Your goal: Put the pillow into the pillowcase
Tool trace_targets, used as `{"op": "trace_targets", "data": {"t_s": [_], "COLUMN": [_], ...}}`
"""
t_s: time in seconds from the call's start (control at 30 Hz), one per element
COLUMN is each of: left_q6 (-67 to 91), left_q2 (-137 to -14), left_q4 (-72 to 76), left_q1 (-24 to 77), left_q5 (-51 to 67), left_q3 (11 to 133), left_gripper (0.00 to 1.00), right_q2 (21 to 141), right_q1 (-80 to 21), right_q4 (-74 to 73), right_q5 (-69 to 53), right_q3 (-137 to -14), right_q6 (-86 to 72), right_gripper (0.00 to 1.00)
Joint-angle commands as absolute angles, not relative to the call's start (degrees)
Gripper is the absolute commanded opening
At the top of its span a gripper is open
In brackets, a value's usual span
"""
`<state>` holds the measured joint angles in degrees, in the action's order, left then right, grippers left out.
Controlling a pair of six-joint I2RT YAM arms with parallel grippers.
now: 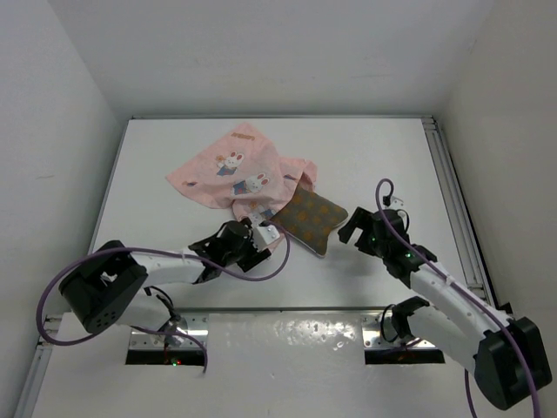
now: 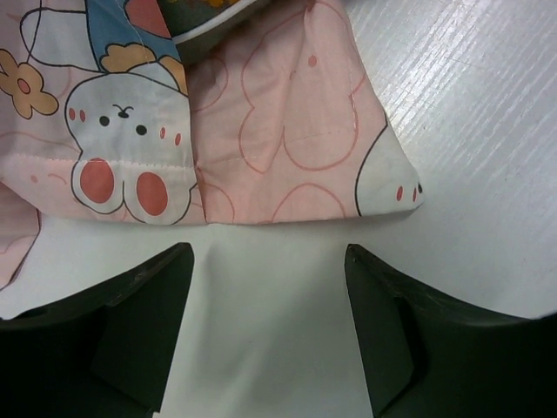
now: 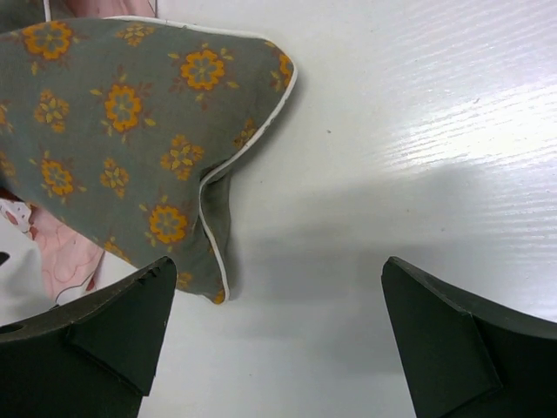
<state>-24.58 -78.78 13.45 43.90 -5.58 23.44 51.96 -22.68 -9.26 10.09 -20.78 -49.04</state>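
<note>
Although both pieces are soft goods, they will likely handle quite differently. From the top view, the pillowcase [image 1: 233, 170] lies crumpled on the tabletop [image 1: 374, 152] beyond the left claw [image 1: 264, 235]. The pillow [image 1: 312, 218] sits between the two claws, its far end at the case's edge and its near corner just ahead of the right claw [image 1: 352, 228]. Both claws stand open and empty.

From the left wrist, the left claw [image 2: 265, 261] gapes over bare tabletop [image 2: 470, 104], with the pillowcase [image 2: 278, 131] hem just ahead of its tips and a sliver of pillow [image 2: 200, 19] beyond that. The cloth looks thin, light and limp — apt to bunch and slide on the smooth top. Pinching a single layer at the hem seems best, so the mouth can be lifted open.

From the right wrist, the right claw [image 3: 278, 270] is spread wide, the pillow [image 3: 130, 113] just ahead and off to one side, overlying a bit of pink pillowcase [image 3: 61, 252]. It looks light and padded, yet it keeps its shape — the piped corner nearest the claw should give a firm hold.
</note>
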Motion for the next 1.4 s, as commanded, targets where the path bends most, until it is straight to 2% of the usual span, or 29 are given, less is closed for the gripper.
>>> {"op": "trace_targets", "data": {"t_s": [0.0, 0.17, 0.23, 0.27, 0.3, 0.37, 0.53, 0.73, 0.87, 0.9, 0.97, 1.03, 1.23, 1.3, 1.33, 1.37], "left_q6": [-26.28, -26.10, -25.76, -25.23, -24.70, -23.74, -24.08, -24.17, -21.81, -20.67, -19.69, -18.11, -18.55, -17.67, -17.41, -17.40], "left_q2": [-77.44, -74.28, -73.04, -72.08, -71.90, -72.16, -75.92, -83.92, -87.88, -88.59, -90.78, -92.28, -95.79, -96.76, -97.38, -97.73], "left_q4": [10.55, 12.13, 12.74, 12.14, 10.82, 6.43, -6.66, -17.22, -12.32, -8.91, -6.34, -3.26, 5.79, 9.29, 10.80, 13.33], "left_q1": [44.73, 45.18, 45.17, 45.26, 45.52, 45.96, 46.85, 45.35, 44.83, 44.56, 44.21, 43.25, 42.01, 41.84, 41.84, 41.84], "left_q5": [-5.00, -5.89, -6.94, -7.99, -8.43, -8.35, -1.51, 3.60, 1.68, 1.50, 0.71, -2.19, -5.88, -9.03, -10.18, -11.15], "left_q3": [20.83, 19.07, 19.60, 22.30, 24.33, 30.28, 40.14, 55.51, 60.28, 60.47, 60.56, 59.68, 57.22, 56.87, 56.34, 56.08], "left_gripper": [0.69, 0.68, 0.55, 0.43, 0.36, 0.28, 0.31, 0.53, 0.77, 0.78, 0.77, 0.70, 0.62, 0.55, 0.45, 0.40], "right_q2": [49.67, 45.88, 45.00, 44.91, 44.91, 45.52, 50.43, 54.31, 56.68, 57.91, 59.06, 60.90, 65.38, 67.05, 68.97, 70.13], "right_q1": [-22.85, -22.85, -22.85, -22.85, -22.85, -22.85, -22.76, -22.59, -22.41, -22.33, -22.32, -22.24, -22.24, -22.06, -22.23, -22.06], "right_q4": [-9.58, -2.13, -1.06, -0.97, -0.97, -1.14, -1.93, 2.08, 4.65, 5.01, 5.62, 5.80, 11.76, 13.26, 13.97, 15.11], "right_q5": [11.87, 10.11, 9.84, 9.23, 8.88, 8.44, 6.68, 4.31, 2.82, 2.55, 1.41, 0.71, -2.98, -3.69, -3.78, -3.95], "right_q3": [-19.52, -12.59, -11.52, -11.60, -11.86, -13.17, -18.18, -21.09, -22.50, -23.11, -23.73, -24.43, -23.56, -23.82, -23.73, -23.64], "right_q6": [-50.80, -53.96, -55.01, -55.02, -54.76, -53.01, -47.04, -44.04, -43.33, -43.24, -42.63, -42.28, -44.11, -45.43, -45.79, -46.31], "right_gripper": [0.99, 0.99, 0.99, 0.99, 0.99, 0.99, 0.99, 0.99, 0.99, 0.99, 0.99, 0.99, 0.99, 0.99, 0.99, 0.99]}}
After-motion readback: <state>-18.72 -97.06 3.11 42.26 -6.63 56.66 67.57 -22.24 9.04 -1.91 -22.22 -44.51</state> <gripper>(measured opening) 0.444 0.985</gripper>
